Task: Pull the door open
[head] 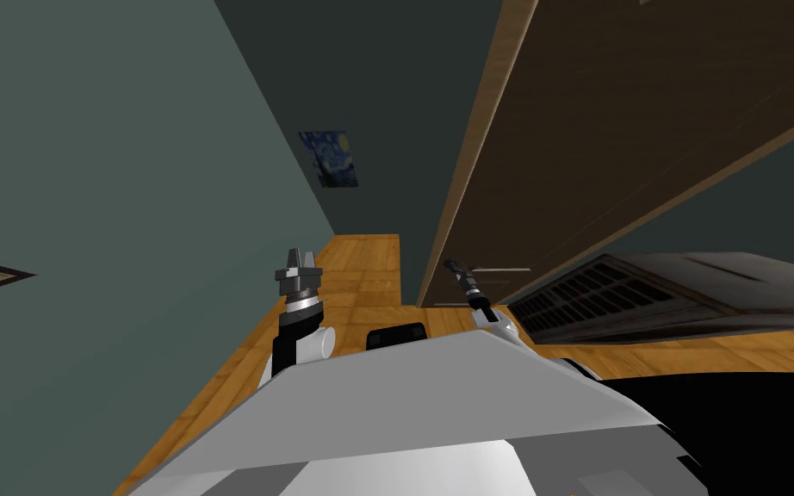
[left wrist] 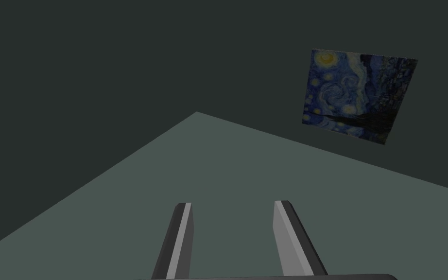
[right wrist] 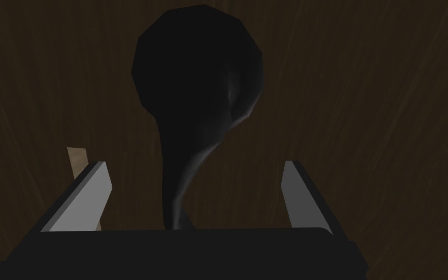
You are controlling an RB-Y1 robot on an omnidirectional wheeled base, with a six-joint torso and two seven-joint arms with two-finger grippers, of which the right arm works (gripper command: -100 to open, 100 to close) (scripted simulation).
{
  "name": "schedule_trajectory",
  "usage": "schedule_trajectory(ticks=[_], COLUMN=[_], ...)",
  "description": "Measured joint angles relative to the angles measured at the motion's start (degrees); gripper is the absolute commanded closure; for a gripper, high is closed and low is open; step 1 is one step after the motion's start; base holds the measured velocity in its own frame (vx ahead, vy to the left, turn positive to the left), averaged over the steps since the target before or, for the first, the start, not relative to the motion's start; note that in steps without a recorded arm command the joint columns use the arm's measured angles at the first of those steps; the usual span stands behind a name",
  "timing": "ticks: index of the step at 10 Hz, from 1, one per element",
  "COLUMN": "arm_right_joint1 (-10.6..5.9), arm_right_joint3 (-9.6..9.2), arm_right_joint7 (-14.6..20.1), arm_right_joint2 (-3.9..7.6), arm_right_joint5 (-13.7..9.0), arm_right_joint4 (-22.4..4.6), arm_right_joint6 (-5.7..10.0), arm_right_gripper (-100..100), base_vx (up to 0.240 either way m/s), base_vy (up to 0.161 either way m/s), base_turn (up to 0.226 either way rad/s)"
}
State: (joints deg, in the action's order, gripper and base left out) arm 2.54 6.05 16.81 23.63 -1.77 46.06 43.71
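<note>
Door handle (right wrist: 198, 73), dark and rounded, sits between the right gripper's (right wrist: 194, 167) 2 spread fingers.
Both fingers stand wide apart on either side of the handle's neck without touching it, close against the dark brown door (head: 645, 129) ahead on the right. The left gripper (left wrist: 232, 204) is raised beside the grey-green wall (head: 85, 172), fingers apart, holding nothing.

Door (head: 645, 129): dark brown wood, fine grain, matt. Edge strip (head: 473, 155) beside it: lighter tan wood, matt. Handle (right wrist: 196, 73): black, smooth, faint sheen on one side; material n/d. Floor (head: 361, 275): orange-brown wood boards, grain visible. Wall (head: 85, 172): grey-green, plain, matt. Right pincer (right wrist: 195, 165) fingers (right wrist: 89, 197): lt grey, smooth.
</note>
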Motion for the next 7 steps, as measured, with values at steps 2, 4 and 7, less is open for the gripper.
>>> schedule_trajectory(ticks=[2, 4, 7], arm_right_joint1=[-0.41, -0.41, -0.26], arm_right_joint3=[0.14, 0.2, 0.12], arm_right_joint7=[-0.3, -0.2, -0.2], arm_right_joint2=[-0.19, -0.16, -0.21], arm_right_joint5=[-0.1, -0.1, -0.1], arm_right_joint4=[-0.3, -0.3, -0.4], arm_right_joint6=[-0.2, -0.23, -0.33], arm_right_gripper=[100, 100, 100], base_vx=[0.038, -0.03, -0.008], base_vy=[-0.013, 0.008, 0.0], base_turn=[0.004, -0.004, -0.001])
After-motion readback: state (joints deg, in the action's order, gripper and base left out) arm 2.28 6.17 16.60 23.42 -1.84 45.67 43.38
